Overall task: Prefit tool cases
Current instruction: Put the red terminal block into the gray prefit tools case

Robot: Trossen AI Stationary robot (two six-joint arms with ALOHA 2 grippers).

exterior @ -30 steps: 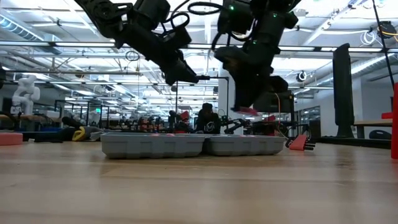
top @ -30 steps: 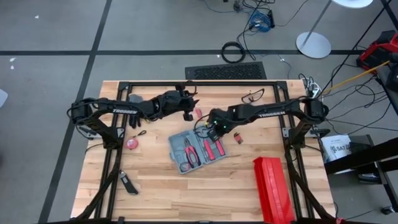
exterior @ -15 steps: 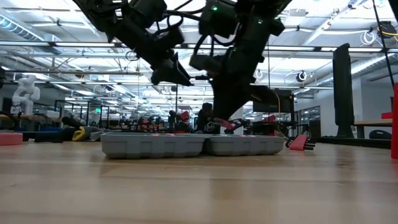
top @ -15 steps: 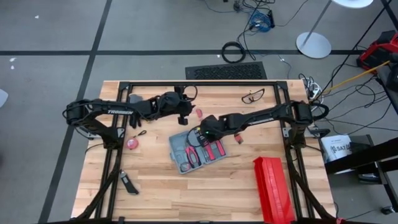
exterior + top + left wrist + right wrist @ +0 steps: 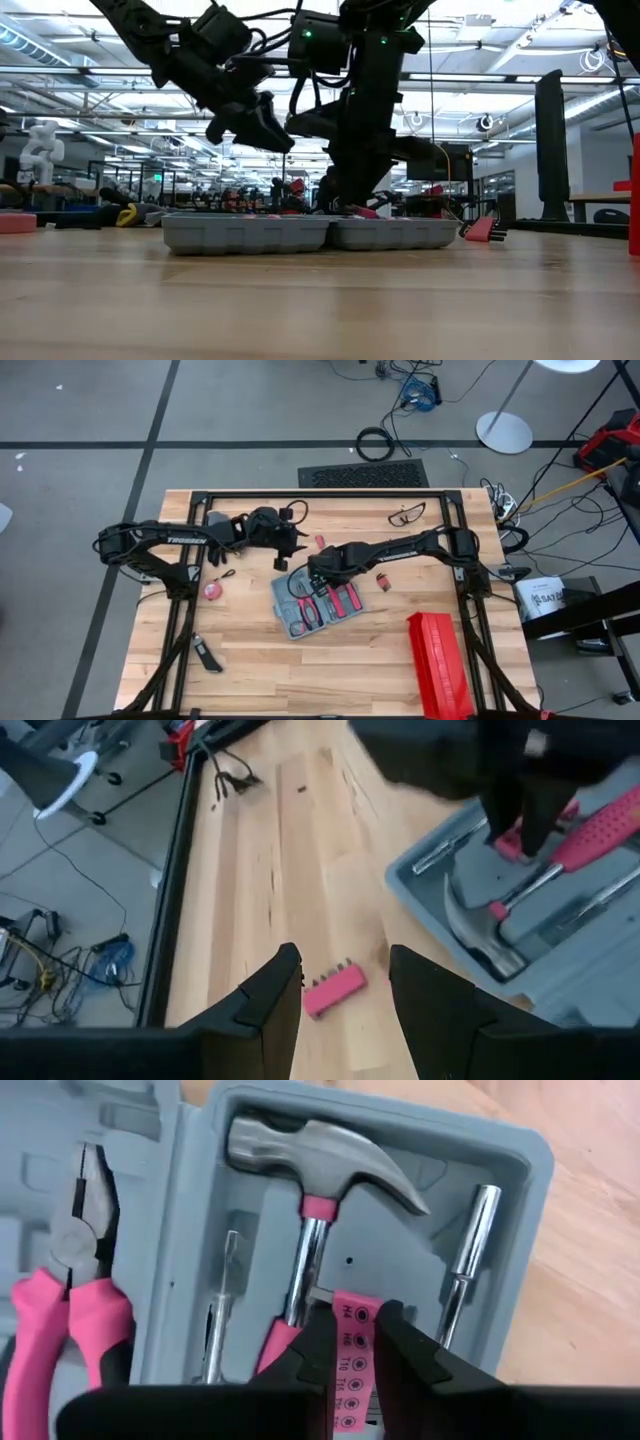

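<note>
The tool case lies open and flat on the wooden table. Its grey slots hold a hammer, pink-handled pliers and other tools. My right gripper points down over the hammer half and is shut on a pink labelled bit strip. My left gripper hovers open above the table just beyond the case's far left corner. A second pink bit holder lies on the wood ahead of its fingers, untouched. My right gripper pinches the pink bit strip between its two fingers, which lie on its two long edges. The fingers come from above, pointing down. The strip's free end sticks out past the fingertips, beside the hammer's handle. I cannot tell whether it touches the case.
A long red ribbed box stands at the near right. A pink round tape and a small knife lie on the left. A small red piece lies right of the case, and black glasses lie at the far edge.
My right gripper has carried the pink strip toward the table's left and down, from beside the case's far right corner to low over the hammer half. My left gripper has drawn back toward the table's left, sunk a little and tipped downward, staying open.
</note>
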